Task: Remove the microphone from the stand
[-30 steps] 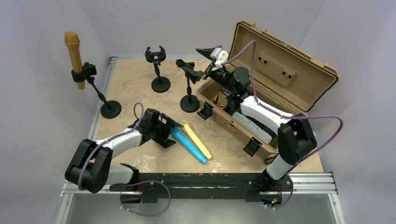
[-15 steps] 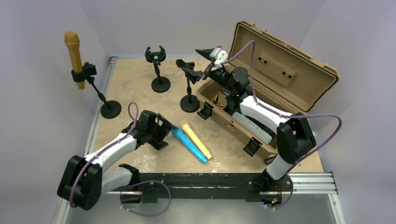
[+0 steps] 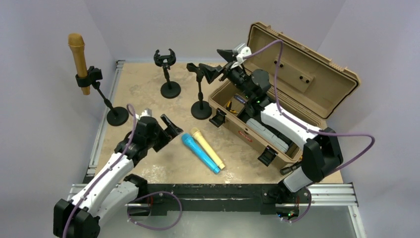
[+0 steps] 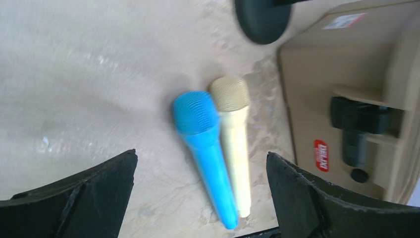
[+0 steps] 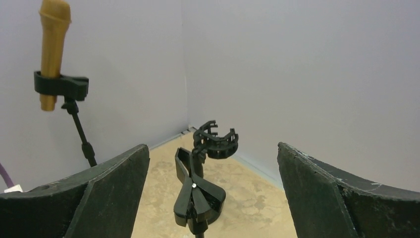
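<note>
1. Left pincer (image 4: 200,156): released, jaws wide and empty. It has risen clear of the blue microphone (image 3: 199,152).
2. Blue microphone: lies flat on the surface (image 3: 143,89), touching the yellow microphone (image 3: 208,148).
3. Right pincer (image 5: 213,146): released and empty. It has risen slightly beside the middle stand (image 3: 200,94), left of the open case (image 3: 297,69).
4. Gold microphone (image 3: 78,57): upright, clipped in the far-left stand (image 3: 106,101), well apart from both pincers.
5. Judgement: the blue microphone's set-down looks finished; the gold one is probably the last to remove.

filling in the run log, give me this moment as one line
left gripper: open, empty, near blue mic and yellow mic | right gripper: open, facing empty clip | gold mic: clipped in stand
</note>
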{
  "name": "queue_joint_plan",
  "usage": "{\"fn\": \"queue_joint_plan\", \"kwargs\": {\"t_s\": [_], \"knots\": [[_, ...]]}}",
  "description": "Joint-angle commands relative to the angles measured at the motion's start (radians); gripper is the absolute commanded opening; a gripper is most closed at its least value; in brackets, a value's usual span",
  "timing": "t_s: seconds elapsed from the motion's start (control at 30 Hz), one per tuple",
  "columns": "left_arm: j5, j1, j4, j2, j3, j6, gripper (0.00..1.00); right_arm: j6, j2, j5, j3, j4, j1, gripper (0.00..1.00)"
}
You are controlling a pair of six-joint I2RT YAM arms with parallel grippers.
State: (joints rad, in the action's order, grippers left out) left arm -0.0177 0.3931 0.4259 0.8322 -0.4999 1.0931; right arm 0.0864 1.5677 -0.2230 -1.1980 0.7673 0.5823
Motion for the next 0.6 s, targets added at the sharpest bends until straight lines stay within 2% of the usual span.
{"fn": "queue_joint_plan", "kwargs": {"t_s": [0.0, 0.13, 0.37, 0.57], "knots": [[0.066, 0.001, 0.015, -0.056, -0.193, -0.232, 1.00, 0.051, -0.087, 0.059, -0.068, -0.081, 0.006, 0.99], [0.053, 0.000, -0.008, -0.053, -0.346, -0.339, 0.99, 0.088, -0.070, 0.079, -0.173, -0.217, 0.014, 0.99], [0.042, 0.000, 0.001, 0.000, -0.592, -0.588, 1.00, 0.068, 0.007, 0.174, -0.355, -0.458, 0.081, 0.91], [0.159, 0.000, -0.004, -0.055, -0.565, -0.763, 1.00, -0.078, 0.075, 0.348, -0.461, -0.603, 0.165, 0.80]]}}
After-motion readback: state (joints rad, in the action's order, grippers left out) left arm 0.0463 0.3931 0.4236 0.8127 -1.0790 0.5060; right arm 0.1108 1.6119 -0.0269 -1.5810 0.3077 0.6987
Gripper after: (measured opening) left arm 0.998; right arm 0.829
